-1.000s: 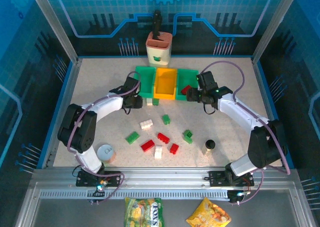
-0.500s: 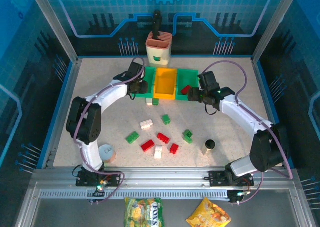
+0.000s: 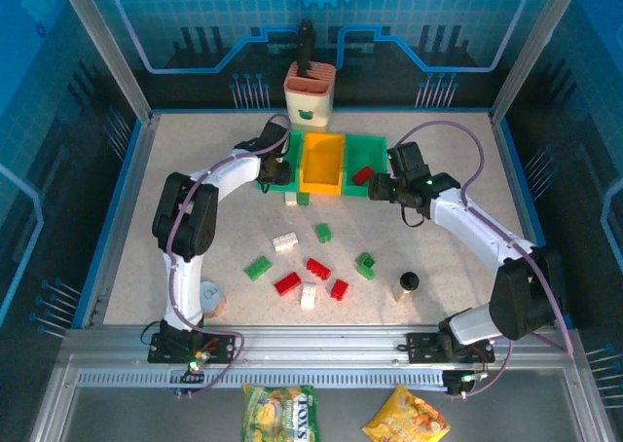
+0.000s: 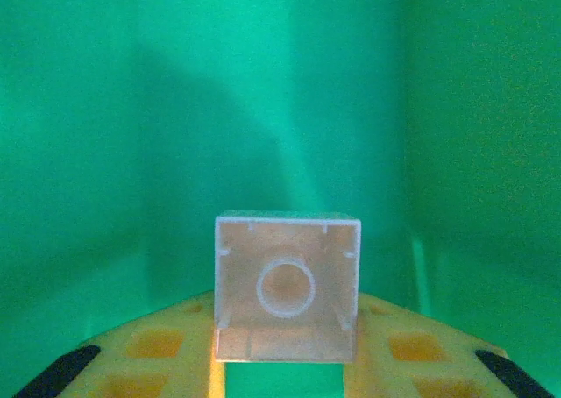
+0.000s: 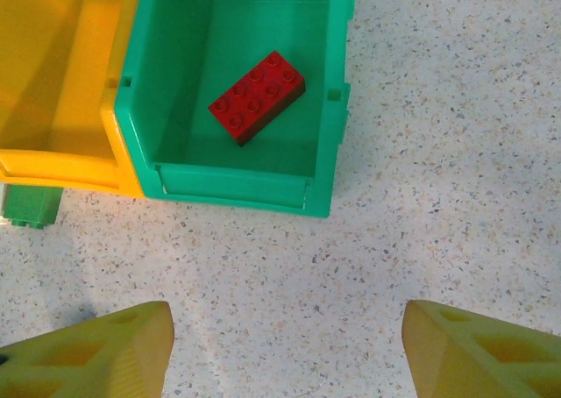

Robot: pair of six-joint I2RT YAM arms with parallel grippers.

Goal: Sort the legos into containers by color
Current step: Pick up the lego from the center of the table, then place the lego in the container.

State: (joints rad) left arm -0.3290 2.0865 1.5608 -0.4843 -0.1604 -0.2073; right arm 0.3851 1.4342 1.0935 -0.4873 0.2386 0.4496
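Three containers stand in a row at the back: a left green bin, a yellow bin and a right green bin. My left gripper reaches into the left green bin, shut on a white lego whose hollow underside faces the camera. My right gripper hovers open over bare table just in front of the right green bin, which holds a red lego. Several red, green and white legos lie loose mid-table, among them a white one and a red one.
A cream-and-orange cup stands behind the bins. A black-capped bottle sits at the front right and a silver-topped tin at the front left. A green brick lies against the yellow bin's front. Snack bags lie below the rail.
My left gripper has moved from in front of the left green bin into it, carrying the white lego. The right gripper has barely shifted.
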